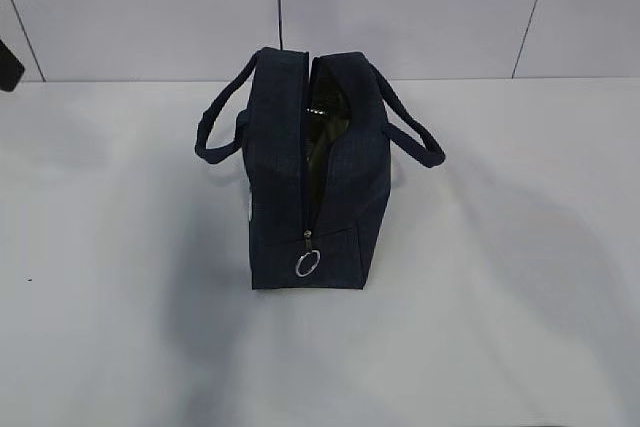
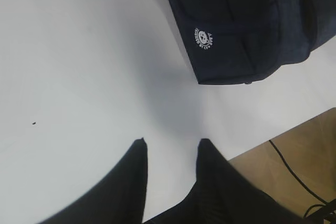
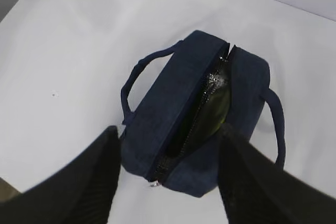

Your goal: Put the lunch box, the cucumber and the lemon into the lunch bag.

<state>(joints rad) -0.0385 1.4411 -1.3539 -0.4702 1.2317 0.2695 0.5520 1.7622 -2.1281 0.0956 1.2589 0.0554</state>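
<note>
The dark navy lunch bag (image 1: 275,147) stands in the middle of the white table, its top zipper open and the metal ring pull (image 1: 308,263) hanging at the near end. A dark green shape (image 3: 216,107) shows through the opening; I cannot tell what it is. The lunch box, the cucumber and the lemon are otherwise not in view. My left gripper (image 2: 172,142) is open and empty over bare table, with the bag's logo side (image 2: 202,39) ahead to its right. My right gripper (image 3: 169,128) is open and empty, high above the bag (image 3: 173,103).
The bag's two loop handles (image 1: 215,132) (image 1: 415,132) stick out to either side. A tiled wall stands behind the table. The left wrist view shows the table edge, with wooden floor and a cable (image 2: 294,166) beyond. A dark part (image 1: 8,65) pokes in at the far left.
</note>
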